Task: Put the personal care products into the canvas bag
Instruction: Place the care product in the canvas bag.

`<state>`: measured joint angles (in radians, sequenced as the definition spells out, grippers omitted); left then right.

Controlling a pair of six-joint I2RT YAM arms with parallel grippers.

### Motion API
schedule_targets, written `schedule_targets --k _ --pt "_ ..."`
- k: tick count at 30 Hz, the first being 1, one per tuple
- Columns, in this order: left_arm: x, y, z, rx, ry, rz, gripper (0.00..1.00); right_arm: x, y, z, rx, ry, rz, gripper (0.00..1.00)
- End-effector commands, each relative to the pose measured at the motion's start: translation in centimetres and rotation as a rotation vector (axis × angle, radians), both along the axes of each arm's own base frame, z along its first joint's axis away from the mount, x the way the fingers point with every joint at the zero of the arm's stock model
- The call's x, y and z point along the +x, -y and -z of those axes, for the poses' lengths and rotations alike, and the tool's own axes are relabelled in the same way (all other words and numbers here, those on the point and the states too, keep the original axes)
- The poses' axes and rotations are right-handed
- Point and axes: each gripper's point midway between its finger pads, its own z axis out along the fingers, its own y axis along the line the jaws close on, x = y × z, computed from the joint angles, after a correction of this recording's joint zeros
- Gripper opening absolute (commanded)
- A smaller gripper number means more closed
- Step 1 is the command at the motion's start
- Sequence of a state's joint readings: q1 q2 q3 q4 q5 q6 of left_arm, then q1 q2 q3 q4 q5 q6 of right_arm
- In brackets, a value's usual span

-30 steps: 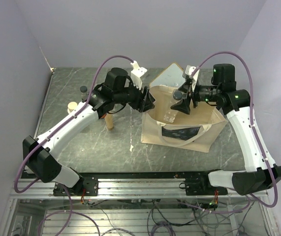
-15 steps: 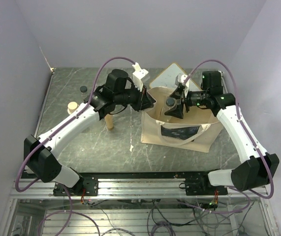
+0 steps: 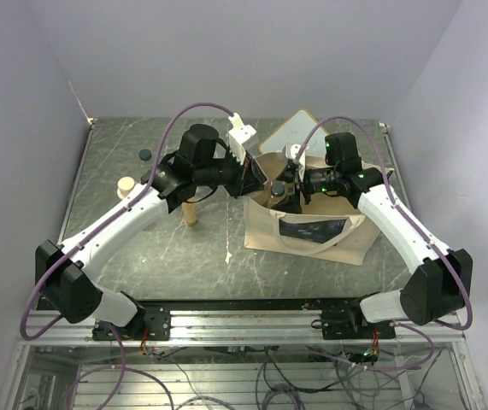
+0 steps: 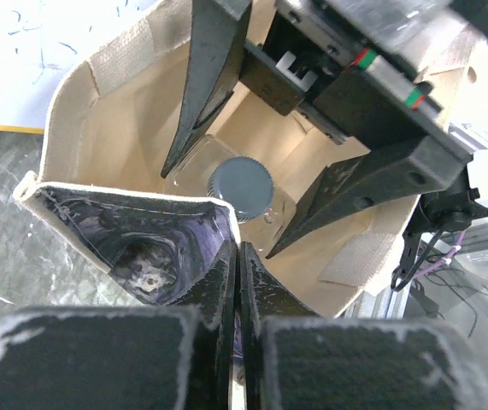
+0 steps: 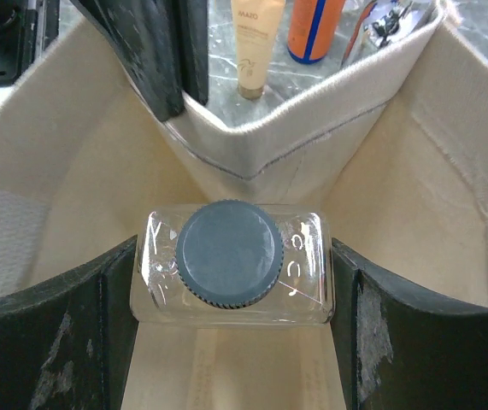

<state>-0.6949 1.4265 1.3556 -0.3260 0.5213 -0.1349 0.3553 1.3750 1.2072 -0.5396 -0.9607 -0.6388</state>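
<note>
The cream canvas bag [image 3: 312,229] stands open at centre right. My left gripper [image 3: 256,181] is shut on the bag's left rim [image 4: 132,195], the fabric pinched between its fingers [image 4: 238,249]. My right gripper [image 3: 281,191] is shut on a clear bottle with a dark grey cap [image 5: 231,265], held upright inside the bag's mouth [image 5: 414,171] with both pads against its sides. The bottle [image 4: 240,186] also shows past the left fingers. A tan tube [image 3: 191,212], a cream cylinder [image 3: 126,185] and a dark-capped bottle [image 3: 144,155] stand on the table to the left.
A white wood-framed board [image 3: 288,135] leans behind the bag. Beyond the bag's rim the right wrist view shows the tan tube [image 5: 255,43] and an orange bottle [image 5: 314,26]. Both arms meet over the bag's left side. Grey walls close in the table [image 3: 167,256].
My left gripper has closed on the bag's rim. The right arm has swung left and down, bringing the clear bottle from above the bag's middle into its mouth.
</note>
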Motion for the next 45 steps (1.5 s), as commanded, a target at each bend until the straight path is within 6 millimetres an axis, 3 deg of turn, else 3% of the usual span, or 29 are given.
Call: schedule_targets --k 1,5,17,31,45 --pt "-0.2 -0.8 -1.4 -0.009 0.067 -0.021 0.07 0.9 -1.9 -2.5 0.101 0.142 -0.071 0.00" --pt "1.0 -1.9 -1.3 0.038 0.108 -0.095 0.07 1.1 -2.1 -1.4 0.103 0.137 -0.067 0.00" --pt "1.7 -3.5 0.9 0.135 0.154 -0.139 0.07 1.1 -1.9 1.3 0.129 0.141 -0.011 0.00" --pt "1.4 -2.8 0.7 0.111 0.136 -0.105 0.07 -0.3 -3.8 0.4 0.249 0.043 -0.072 0.00" --pt "0.8 -2.0 -2.1 0.062 0.153 -0.054 0.07 0.6 -2.8 6.6 0.137 0.019 0.021 0.00"
